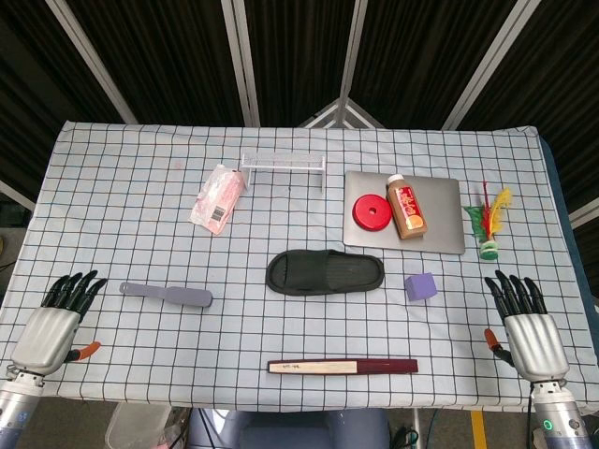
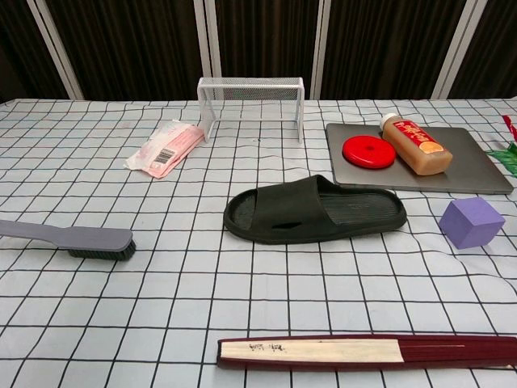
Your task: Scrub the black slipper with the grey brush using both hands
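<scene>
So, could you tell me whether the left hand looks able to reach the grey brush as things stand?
Probably yes: the left hand hovers open beside the grey brush, with only bare tablecloth between them.

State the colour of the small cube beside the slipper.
Purple; the cube shows best in the chest view.

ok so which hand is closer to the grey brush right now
Left. The left hand hovers open at the table's near-left edge, just left of the grey brush handle. The right hand hovers at the near-right edge, to the right of the black slipper and purple cube.
</scene>
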